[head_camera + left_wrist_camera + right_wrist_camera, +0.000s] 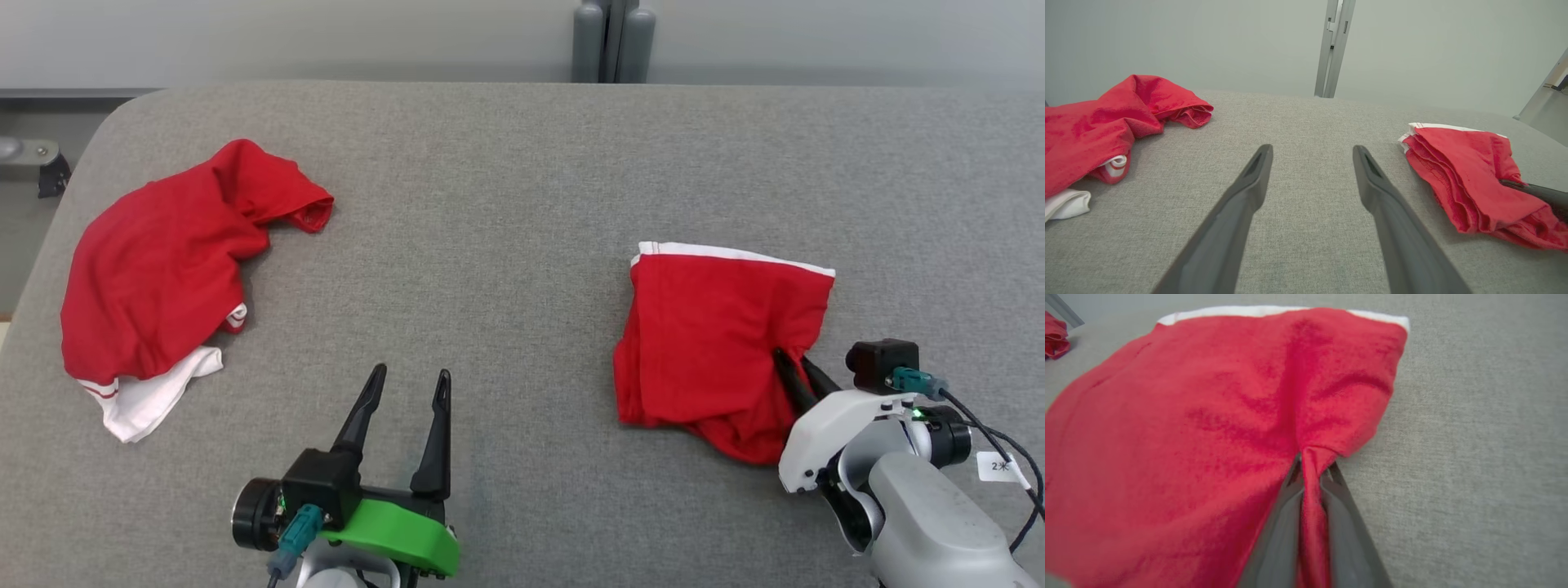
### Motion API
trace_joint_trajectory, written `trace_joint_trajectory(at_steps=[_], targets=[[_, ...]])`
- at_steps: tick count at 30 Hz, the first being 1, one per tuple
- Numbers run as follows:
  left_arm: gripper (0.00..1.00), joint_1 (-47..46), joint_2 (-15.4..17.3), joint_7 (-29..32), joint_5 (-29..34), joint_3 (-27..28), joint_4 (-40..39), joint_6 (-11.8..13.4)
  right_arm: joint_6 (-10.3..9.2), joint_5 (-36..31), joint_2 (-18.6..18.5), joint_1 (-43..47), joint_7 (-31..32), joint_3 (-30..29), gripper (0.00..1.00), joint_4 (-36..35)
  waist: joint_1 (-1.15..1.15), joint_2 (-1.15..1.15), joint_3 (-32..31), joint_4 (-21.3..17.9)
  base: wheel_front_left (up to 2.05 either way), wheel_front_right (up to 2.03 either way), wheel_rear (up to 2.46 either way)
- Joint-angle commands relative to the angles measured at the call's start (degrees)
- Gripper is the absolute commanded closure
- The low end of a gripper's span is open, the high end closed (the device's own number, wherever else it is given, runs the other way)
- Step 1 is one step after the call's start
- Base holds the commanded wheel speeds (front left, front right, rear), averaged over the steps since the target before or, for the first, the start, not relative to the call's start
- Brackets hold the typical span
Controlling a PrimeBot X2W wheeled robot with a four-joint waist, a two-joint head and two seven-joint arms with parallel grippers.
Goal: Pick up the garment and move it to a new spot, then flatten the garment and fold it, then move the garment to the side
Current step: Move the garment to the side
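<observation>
A folded red garment (710,327) with a white band along its far edge lies on the right of the grey table. My right gripper (790,357) is shut on a pinch of red cloth at its near right edge. In the right wrist view the fold of cloth runs between the fingers of that gripper (1314,459), and the garment (1208,416) spreads out to the left. My left gripper (411,377) stands open over bare table near the front middle, holding nothing. In the left wrist view the same gripper (1312,153) has the garment (1470,171) off to its right.
A second, crumpled red and white garment (163,261) lies at the table's far left, also seen as a red heap (1094,122). The grey padded table (522,163) has a rounded back left corner. A grey post (612,41) stands behind its far edge.
</observation>
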Motion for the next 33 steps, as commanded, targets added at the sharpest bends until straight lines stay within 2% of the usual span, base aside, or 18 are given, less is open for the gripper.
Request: trace_joint_trajectory(at_steps=[1,8,14,24,33], targets=[[0.00,0.76,0.21,-0.03,0.55,0.22,0.08,-0.32,-0.02,-0.99,-0.70,-0.53,-0.86,0.67,1.00,0.54,0.00,0.00,-1.39,-1.49,0.00,0.00,0.00],[0.00,1.49,0.21,-0.03,0.26,0.33,-0.34,-0.91,-0.04,-7.36,-4.08,-1.09,-2.90,3.93,1.00,1.18,0.00,0.00,-3.85,-6.07,0.00,0.00,0.00],[0.00,-0.07,0.21,-0.03,-0.32,-0.77,-1.55,-0.83,-0.04,-11.03,-8.45,-2.66,-3.05,6.25,1.00,-0.05,0.00,0.00,-2.63,-10.19,0.00,0.00,0.00],[0.00,-7.40,0.25,-0.03,1.75,-3.20,-2.89,-1.05,-0.05,-11.85,-18.84,-11.14,-3.08,12.96,1.00,-0.22,0.00,0.00,7.26,-14.68,0.00,0.00,0.00],[0.00,-14.34,0.26,-0.03,4.29,-4.79,-2.29,-1.91,-0.05,-10.19,-26.98,-21.19,-3.09,13.81,1.00,3.60,0.00,0.00,15.62,-14.27,0.00,0.00,0.00]])
